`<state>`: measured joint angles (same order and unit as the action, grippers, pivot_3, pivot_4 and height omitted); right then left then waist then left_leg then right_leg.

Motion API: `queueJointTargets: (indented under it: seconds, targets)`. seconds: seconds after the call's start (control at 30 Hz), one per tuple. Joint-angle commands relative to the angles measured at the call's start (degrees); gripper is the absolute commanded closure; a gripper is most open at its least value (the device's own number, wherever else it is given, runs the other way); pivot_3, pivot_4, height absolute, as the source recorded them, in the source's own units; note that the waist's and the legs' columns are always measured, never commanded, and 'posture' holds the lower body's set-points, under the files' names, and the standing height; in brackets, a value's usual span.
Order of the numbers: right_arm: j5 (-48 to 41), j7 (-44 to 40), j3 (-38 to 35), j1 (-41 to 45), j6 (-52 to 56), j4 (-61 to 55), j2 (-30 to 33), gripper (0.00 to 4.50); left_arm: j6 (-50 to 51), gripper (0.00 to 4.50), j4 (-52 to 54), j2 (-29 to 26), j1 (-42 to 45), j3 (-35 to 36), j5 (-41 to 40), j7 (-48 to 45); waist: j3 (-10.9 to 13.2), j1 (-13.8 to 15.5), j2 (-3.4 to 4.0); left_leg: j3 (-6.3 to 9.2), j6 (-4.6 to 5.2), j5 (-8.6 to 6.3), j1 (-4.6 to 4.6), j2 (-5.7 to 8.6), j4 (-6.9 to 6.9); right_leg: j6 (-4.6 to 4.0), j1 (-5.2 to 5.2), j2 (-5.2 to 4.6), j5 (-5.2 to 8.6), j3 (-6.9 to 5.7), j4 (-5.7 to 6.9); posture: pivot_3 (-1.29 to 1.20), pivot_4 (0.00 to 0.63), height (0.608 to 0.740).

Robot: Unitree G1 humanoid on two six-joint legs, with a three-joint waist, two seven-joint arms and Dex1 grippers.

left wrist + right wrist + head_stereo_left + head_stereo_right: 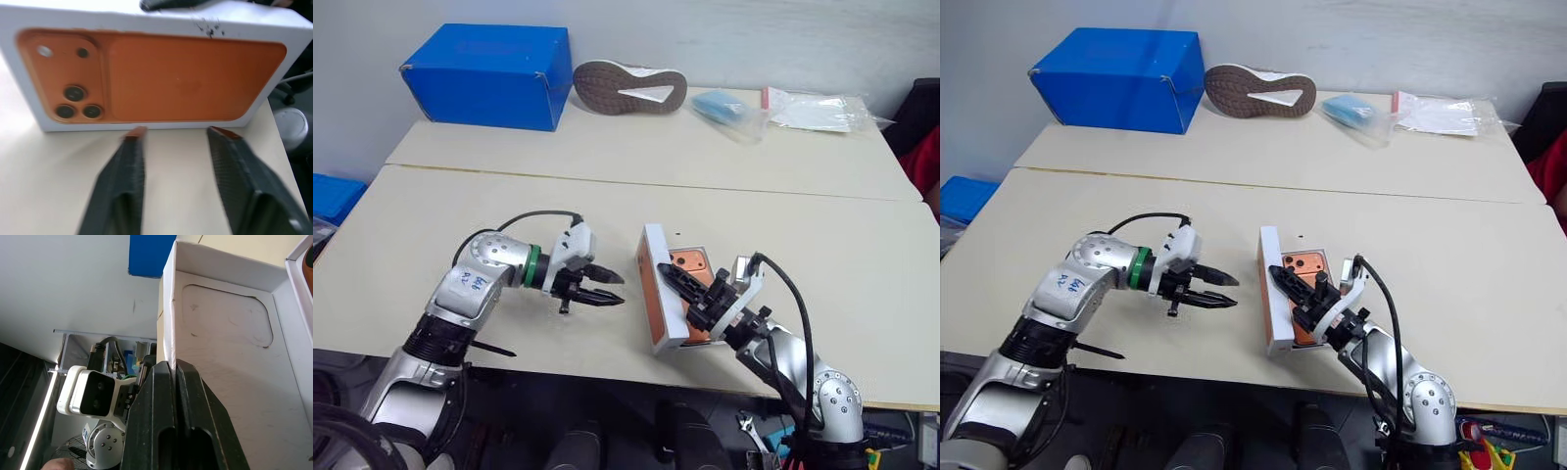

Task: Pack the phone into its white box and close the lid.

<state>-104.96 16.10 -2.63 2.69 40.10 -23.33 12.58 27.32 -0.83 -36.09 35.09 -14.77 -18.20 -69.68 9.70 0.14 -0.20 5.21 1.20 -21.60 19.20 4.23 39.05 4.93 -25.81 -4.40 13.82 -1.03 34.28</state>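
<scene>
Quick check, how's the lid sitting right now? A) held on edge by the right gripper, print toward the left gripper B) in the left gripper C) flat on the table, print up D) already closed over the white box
A: the right gripper pinches the wall of the lid, which stands on edge with its orange print facing the left gripper, whose fingers are apart and hold nothing.

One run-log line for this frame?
right pincer: shut on lid wall, lid tilted beside phone | left pincer: open, empty, facing lid

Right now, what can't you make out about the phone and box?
- Phone: in the head views, mostly hidden by the tilted lid and right gripper; whether it sits flat is unclear.
- Box: its rim and floor are hidden beneath those.
- Left wrist view: the lid's printed face blocks everything behind it.
- Right wrist view: the phone is cut off at the edge.
</scene>
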Motion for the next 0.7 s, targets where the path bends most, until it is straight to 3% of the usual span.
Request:
queueJointTargets:
  seconds: [0.03, 0.1, 0.2, 0.5, 0.7]
  targets:
    - [2.3, -0.6, -0.7, -1.6, -0.3, -1.3, 1.6, 4.50, -2.1, 3.90, -2.0, 3.8, 2.1, -3.1, 2.8, 1.1, 0.0, 0.5, 0.05, 0.00, 0.00, 0.00, 0.00, 0.00, 0.00, 0.00, 0.00, 0.00, 0.00, 0.00, -0.01, 0.00, 0.150, 0.740]
    - [2.9, -1.3, -0.7, -2.2, -0.3, -2.2, 2.4, 4.50, -3.2, 4.48, -4.7, 7.2, 3.6, -4.5, 4.5, 2.5, -0.1, 1.2, 0.07, 0.02, 0.03, -0.01, -0.02, 0.05, 0.04, 0.02, 0.10, -0.02, -0.01, -0.02, -0.10, 0.00, 0.150, 0.740]
    - [3.2, -1.5, -0.5, -3.0, -0.5, -2.9, 2.7, 3.86, -3.3, 4.50, -6.5, 9.6, 4.6, -4.3, 5.0, 3.0, -0.1, 1.2, 0.06, 0.01, 0.13, -0.04, 0.01, 0.05, 0.05, 0.14, 0.14, -0.01, -0.08, 0.00, -0.25, 0.00, 0.150, 0.740]
    - [1.8, -1.2, -3.3, -6.4, -1.5, -7.8, 6.9, 0.86, -5.5, 4.50, -9.2, 14.6, 5.6, -5.6, 6.7, 4.0, -0.1, 1.4, 0.08, -0.01, 0.14, -0.05, 0.04, 0.05, 0.06, 0.17, 0.14, -0.02, -0.09, 0.00, -0.29, 0.00, 0.150, 0.740]
    - [-2.6, -1.1, -7.8, -11.7, -2.5, -12.4, 13.0, 0.86, -6.4, 4.50, -9.6, 15.0, 5.6, -5.5, 7.0, 3.1, 0.0, 1.4, 0.08, -0.01, 0.16, -0.07, 0.06, 0.04, 0.06, 0.19, 0.14, -0.02, -0.11, -0.01, -0.34, 0.00, 0.150, 0.740]
